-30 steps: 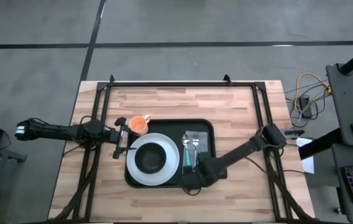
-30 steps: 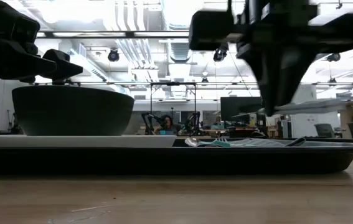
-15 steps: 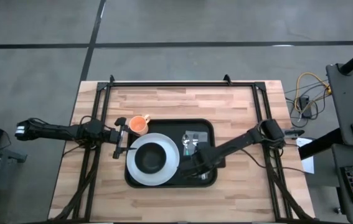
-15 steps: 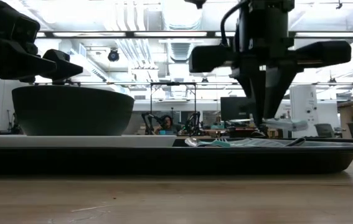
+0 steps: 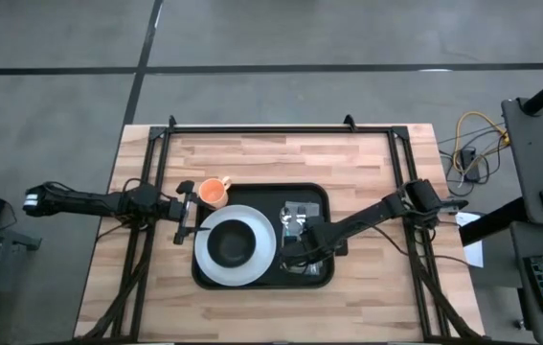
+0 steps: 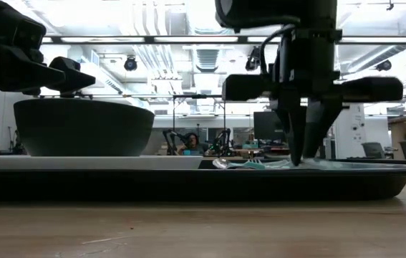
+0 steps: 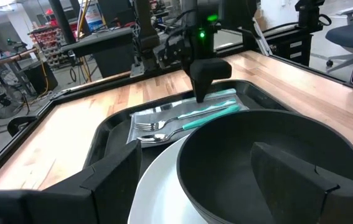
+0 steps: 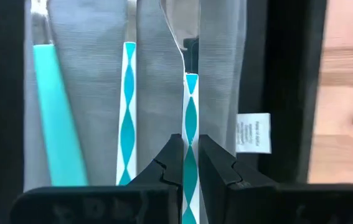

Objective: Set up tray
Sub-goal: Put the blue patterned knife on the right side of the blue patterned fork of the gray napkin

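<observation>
The black tray [image 5: 321,192] [image 6: 188,183] holds a white plate [image 5: 263,259] with a black bowl [image 5: 233,244] [image 7: 269,162], and a grey napkin [image 5: 300,213] [image 8: 160,74] on its right part. A fork and a spoon [image 7: 157,127] with teal handles lie on the napkin. My right gripper [image 5: 292,254] [image 6: 305,159] [image 8: 190,165] is low over the napkin's near end, shut on a utensil with a teal-and-white handle [image 8: 190,112]. My left gripper [image 5: 192,213] [image 7: 201,186] hovers open at the plate's left edge. An orange cup [image 5: 214,192] stands on the tray's far left corner. My right gripper pinches the teal-and-white handle [image 8: 190,127] of the utensil between its two fingers [image 8: 216,165]. The fingers come from above, pointing down, and close across the handle's thin sides. The utensil lies along the napkin beside the other patterned handle [image 8: 128,106].
The napkin's white label [image 8: 253,132] sits near the tray's right rim [image 8: 285,93]. Black frame rails [image 5: 151,163] run along the table's left, far and right sides. Bare wood [image 5: 271,158] lies beyond the tray's far rim and on either side of it.
My right gripper has moved from the tray's near rim toward the far edge and come down over the napkin, staying shut. The utensil it carries, which stuck out level in the air before, has come down to the napkin.
</observation>
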You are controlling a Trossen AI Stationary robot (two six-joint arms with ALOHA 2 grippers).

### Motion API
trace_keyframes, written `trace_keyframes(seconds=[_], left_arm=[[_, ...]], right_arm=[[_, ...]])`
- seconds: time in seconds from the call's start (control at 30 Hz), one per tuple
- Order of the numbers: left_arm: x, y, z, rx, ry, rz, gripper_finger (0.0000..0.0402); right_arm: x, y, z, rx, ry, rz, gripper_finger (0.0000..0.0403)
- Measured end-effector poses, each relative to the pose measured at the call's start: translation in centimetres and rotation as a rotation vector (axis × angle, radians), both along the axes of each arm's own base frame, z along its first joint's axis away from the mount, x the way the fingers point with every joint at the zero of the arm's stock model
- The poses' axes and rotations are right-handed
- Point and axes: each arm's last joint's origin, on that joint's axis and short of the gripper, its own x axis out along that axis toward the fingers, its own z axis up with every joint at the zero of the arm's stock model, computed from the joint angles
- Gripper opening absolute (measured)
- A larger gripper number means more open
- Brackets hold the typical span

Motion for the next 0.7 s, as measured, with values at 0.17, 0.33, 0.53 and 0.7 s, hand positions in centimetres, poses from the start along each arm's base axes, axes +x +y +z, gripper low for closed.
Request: trace_keyframes(seconds=[0.17,0.33,0.53,0.7], left_arm=[[0.0,0.0,0.0,0.0,0.0,0.0,0.028],[0.0,0.0,0.0,0.0,0.0,0.0,0.028],[0.0,0.0,0.0,0.0,0.0,-0.001,0.028],[0.0,0.0,0.0,0.0,0.0,-0.001,0.028]], right_arm=[[-0.3,-0.4,-1.7,0.01,-0.025,-0.001,0.0018],[-0.5,-0.7,-2.3,0.024,-0.038,-0.01,0.0018],[-0.7,-1.0,-2.0,0.029,-0.044,-0.021,0.0018],[-1.3,-1.3,-1.1,0.011,-0.027,-0.055,0.0018]])
